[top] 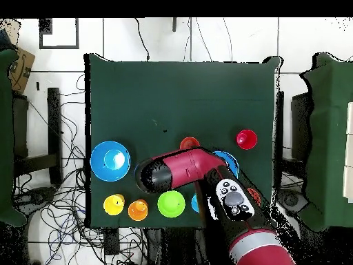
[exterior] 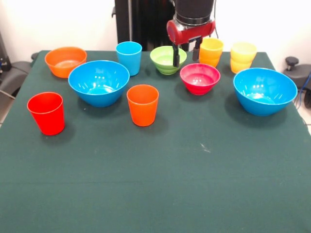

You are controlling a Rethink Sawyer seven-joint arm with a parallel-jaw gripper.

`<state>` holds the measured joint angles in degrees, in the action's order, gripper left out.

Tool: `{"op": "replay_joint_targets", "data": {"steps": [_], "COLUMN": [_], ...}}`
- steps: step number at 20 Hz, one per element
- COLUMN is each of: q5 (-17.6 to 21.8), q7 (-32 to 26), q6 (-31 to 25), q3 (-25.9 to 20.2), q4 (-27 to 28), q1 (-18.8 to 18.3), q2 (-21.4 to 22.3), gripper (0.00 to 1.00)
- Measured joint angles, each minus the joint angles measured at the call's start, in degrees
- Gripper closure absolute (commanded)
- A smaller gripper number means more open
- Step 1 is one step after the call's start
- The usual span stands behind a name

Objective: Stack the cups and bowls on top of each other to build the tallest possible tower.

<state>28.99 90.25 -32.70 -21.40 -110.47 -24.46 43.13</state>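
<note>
My gripper [exterior: 186, 54] hangs open and empty at the table's far side, roughly above the pink-red bowl, in front of the lime-green bowl [exterior: 167, 59] and the yellow-orange cup [exterior: 211, 52]. All cups and bowls stand singly, upright; there is no tower. A light blue cup [exterior: 129, 57], an orange bowl [exterior: 65, 61] and a pale yellow cup [exterior: 243, 57] are in the back row. Two large blue bowls [exterior: 99, 82] [exterior: 265, 90], an orange cup [exterior: 143, 104] and a red cup [exterior: 46, 112] stand nearer. In the overhead view the arm [top: 186, 169] hides the pink-red bowl.
The green cloth table [exterior: 155, 184] has its wide front half free of objects. In the overhead view cables lie on the floor around the table [top: 179, 90], and the lime-green bowl [top: 171, 203] sits close to the edge by the robot's base.
</note>
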Motion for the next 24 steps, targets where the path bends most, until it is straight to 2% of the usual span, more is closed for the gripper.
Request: {"op": "replay_joint_targets", "data": {"steps": [10, 18, 24], "q5": [-0.3, -1.7, -5.8], "q7": [0.0, 0.0, 0.0], "q6": [0.0, 0.0, 0.0], "q3": [0.0, 0.0, -0.3], "q4": [-0.1, -0.1, -1.3], "q1": [-0.3, -0.3, -1.9], "q2": [1.8, 5.7, 10.0], "gripper": [0.0, 0.0, 0.0]}}
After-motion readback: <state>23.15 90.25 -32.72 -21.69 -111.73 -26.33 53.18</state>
